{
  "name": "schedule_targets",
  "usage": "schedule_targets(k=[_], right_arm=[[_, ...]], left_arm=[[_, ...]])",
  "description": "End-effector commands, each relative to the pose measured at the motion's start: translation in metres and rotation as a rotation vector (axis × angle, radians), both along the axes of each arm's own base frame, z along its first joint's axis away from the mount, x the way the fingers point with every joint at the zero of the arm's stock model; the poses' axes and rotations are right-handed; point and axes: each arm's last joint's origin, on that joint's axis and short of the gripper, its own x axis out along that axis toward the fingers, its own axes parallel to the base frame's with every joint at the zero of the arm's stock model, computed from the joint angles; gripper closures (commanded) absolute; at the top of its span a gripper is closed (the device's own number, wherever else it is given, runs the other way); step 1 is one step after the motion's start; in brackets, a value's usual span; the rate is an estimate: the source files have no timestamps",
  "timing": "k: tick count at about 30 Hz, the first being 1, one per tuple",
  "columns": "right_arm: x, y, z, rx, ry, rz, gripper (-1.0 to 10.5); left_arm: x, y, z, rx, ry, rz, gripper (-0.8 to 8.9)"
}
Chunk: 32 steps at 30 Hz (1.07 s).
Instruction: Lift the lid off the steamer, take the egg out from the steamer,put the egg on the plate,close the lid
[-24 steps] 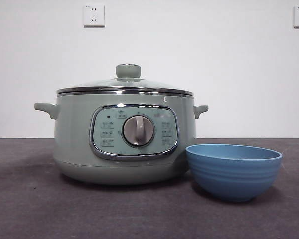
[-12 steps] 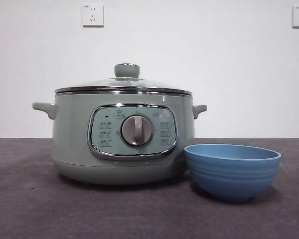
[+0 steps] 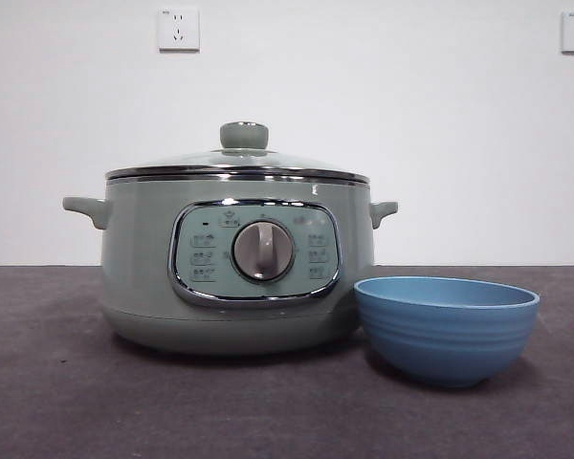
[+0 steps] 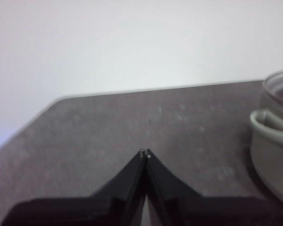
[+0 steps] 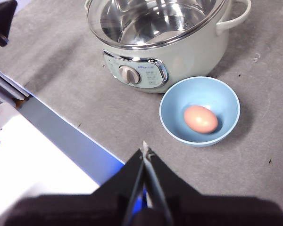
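The pale green steamer [image 3: 237, 263] stands on the dark table with the glass lid [image 3: 239, 161] sitting on it, green knob up. It also shows in the right wrist view [image 5: 179, 52] and at the edge of the left wrist view [image 4: 273, 150]. The blue plate [image 3: 447, 328], a small bowl, stands right beside the steamer; the right wrist view shows the brown egg [image 5: 200, 118] lying in the plate [image 5: 179, 125]. My right gripper [image 5: 145, 151] is shut and empty, high above the table near the plate. My left gripper [image 4: 145, 153] is shut and empty, over bare table beside the steamer's handle.
The table's front edge [image 5: 61, 125] with a blue strip runs near the right gripper. A white wall with two sockets [image 3: 178, 29] stands behind the table. The table's corner [image 4: 52, 101] lies beyond the left gripper.
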Motion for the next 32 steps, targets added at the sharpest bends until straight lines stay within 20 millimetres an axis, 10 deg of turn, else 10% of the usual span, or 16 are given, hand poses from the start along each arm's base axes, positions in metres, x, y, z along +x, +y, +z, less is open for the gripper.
schedule_targets(k=[1, 32], right_arm=[[0.001, 0.001, -0.002, 0.001, 0.006, -0.004, 9.5], [0.001, 0.001, -0.002, -0.001, 0.009, -0.004, 9.5]], left_arm=[[-0.002, 0.001, -0.010, -0.033, 0.054, 0.007, 8.17], [-0.003, 0.000, -0.019, -0.033, 0.148, 0.001, 8.17]])
